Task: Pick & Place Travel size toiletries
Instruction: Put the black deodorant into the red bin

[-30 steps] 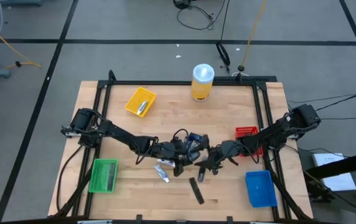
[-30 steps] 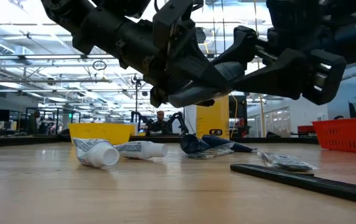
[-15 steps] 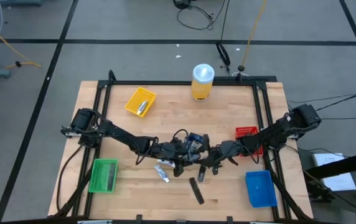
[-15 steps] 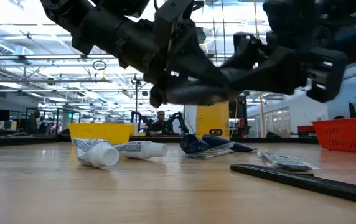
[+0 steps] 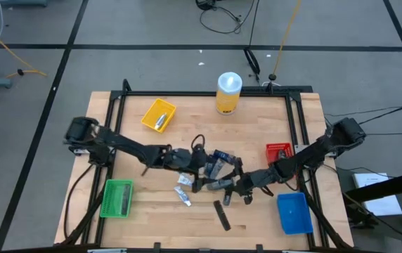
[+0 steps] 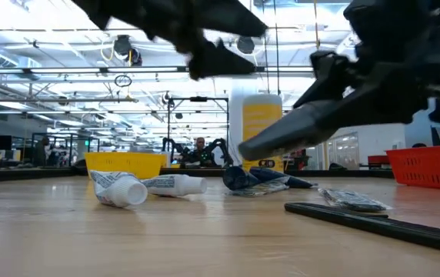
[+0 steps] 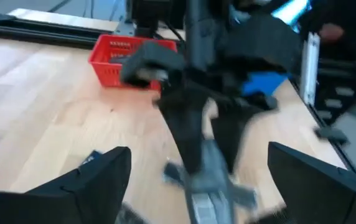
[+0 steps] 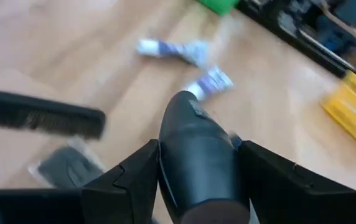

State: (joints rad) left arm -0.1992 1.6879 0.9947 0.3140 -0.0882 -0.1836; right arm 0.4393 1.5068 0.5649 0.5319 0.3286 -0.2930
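My right gripper [image 8: 198,150] is shut on a silver-grey tube [image 8: 196,155] above the middle of the table [image 5: 223,185]. My left gripper [image 7: 196,152] is open, just left of it [image 5: 201,176], facing the tube [image 7: 206,180] without touching it. Other toiletries lie flat on the wood: two white tubes [image 6: 120,188] [image 6: 175,185], dark blue sachets [image 5: 218,158] [image 6: 262,178], a dark sachet [image 6: 355,201] and a black flat stick [image 5: 221,214] [image 6: 374,219]. One more item lies in the yellow bin [image 5: 158,114]. My right gripper pinches the silver-grey tube between its two fingers [image 8: 137,177], which lie along its sides. The end inside the hold is hidden by the fingers. The free end [image 6: 255,148] sticks out ahead of the fingertips, lifted clear of the table and slanting down toward it.
The green bin [image 5: 117,198] stands at the near left, the blue bin [image 5: 292,212] at the near right, the red bin [image 5: 280,150] at the right edge. A tall yellow canister [image 5: 228,93] stands at the far edge. A black frame [image 5: 117,105] runs around the table.
The two grippers were together over the table's middle. My left gripper has opened and risen, coming away from the tube. The tube stays in my right gripper, which has shifted slightly toward the near edge and now carries it slanting downward.
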